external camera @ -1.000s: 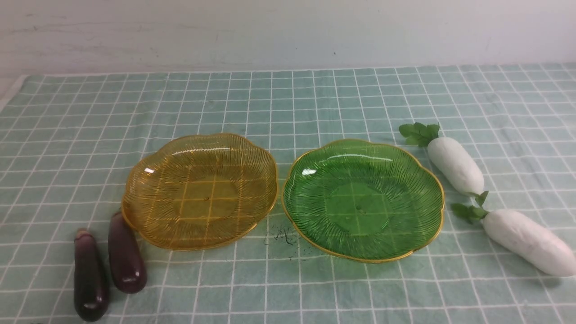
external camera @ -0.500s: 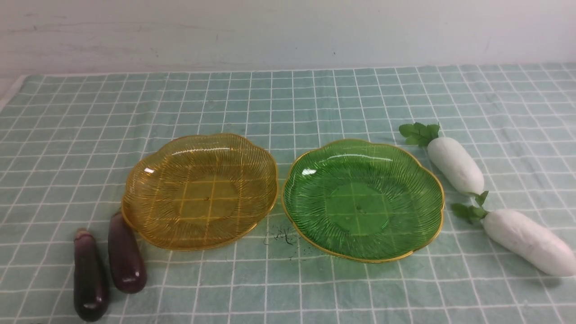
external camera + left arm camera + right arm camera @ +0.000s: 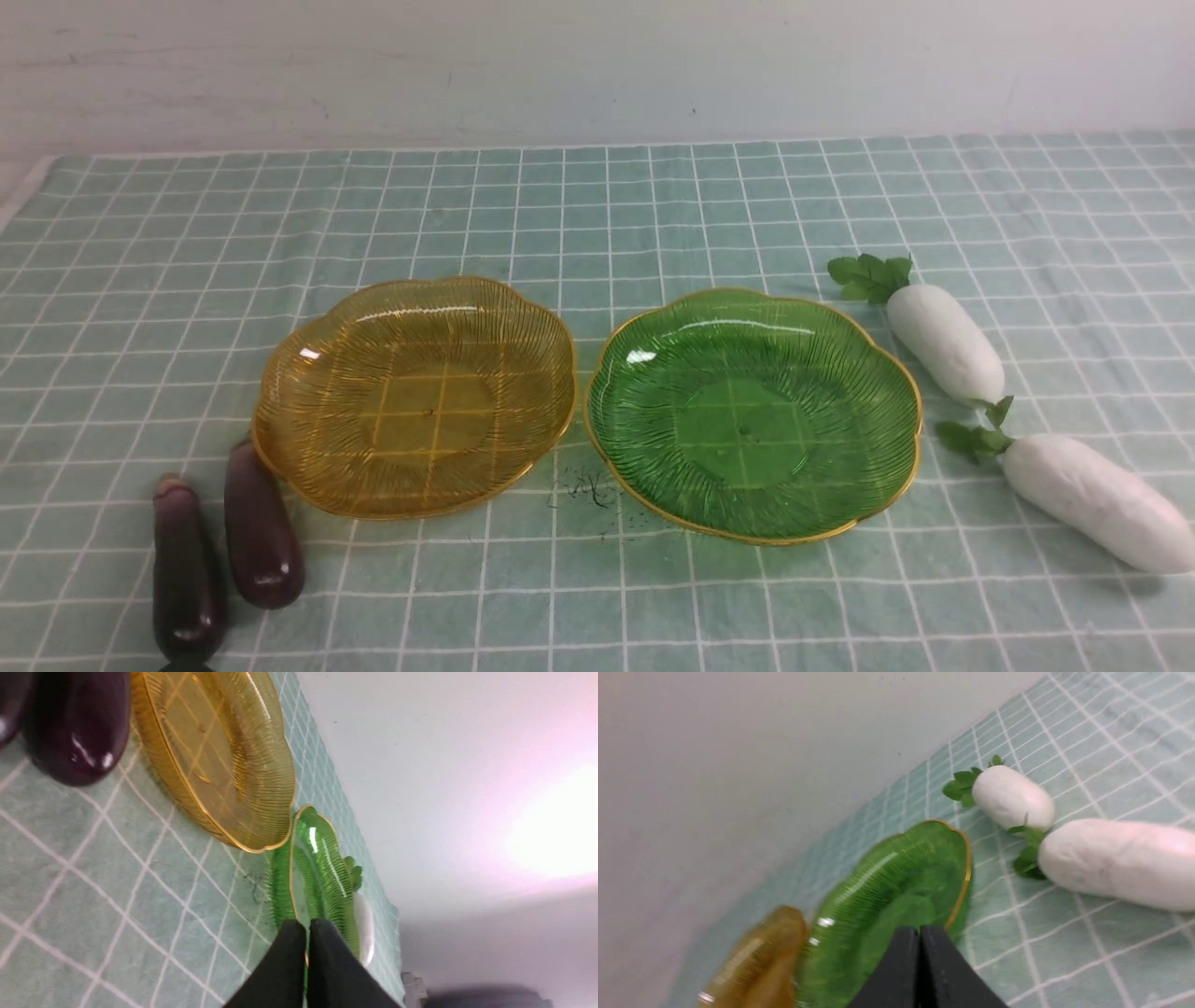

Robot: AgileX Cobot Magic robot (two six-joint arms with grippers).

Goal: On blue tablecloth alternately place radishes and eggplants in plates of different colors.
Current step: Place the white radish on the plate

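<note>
Plainly, nothing has been put in a plate yet. The tabletop is covered by a checked cloth (image 3: 597,215), and on it an amber plate (image 3: 415,397) and a green plate (image 3: 752,415) are set side by side, rims almost touching, both bare.

At the front left the outer eggplant (image 3: 187,569) and the inner eggplant (image 3: 261,532) are laid parallel, the inner one with its stem end against the amber rim. At the right the farther radish (image 3: 943,341) is laid just beside the green rim, and the nearer radish (image 3: 1092,499) has its leaves touching the other's blunt end.

This sorting seems meant to give each arm its own supply within easy reach, so that turns can be taken between the two kinds.

In the left wrist view the left jaws are seen pressed together with nothing between them, well above the cloth near the eggplants. The right jaws are likewise closed and unladen, held near the radishes. They would have to be opened before either pickup.
</note>
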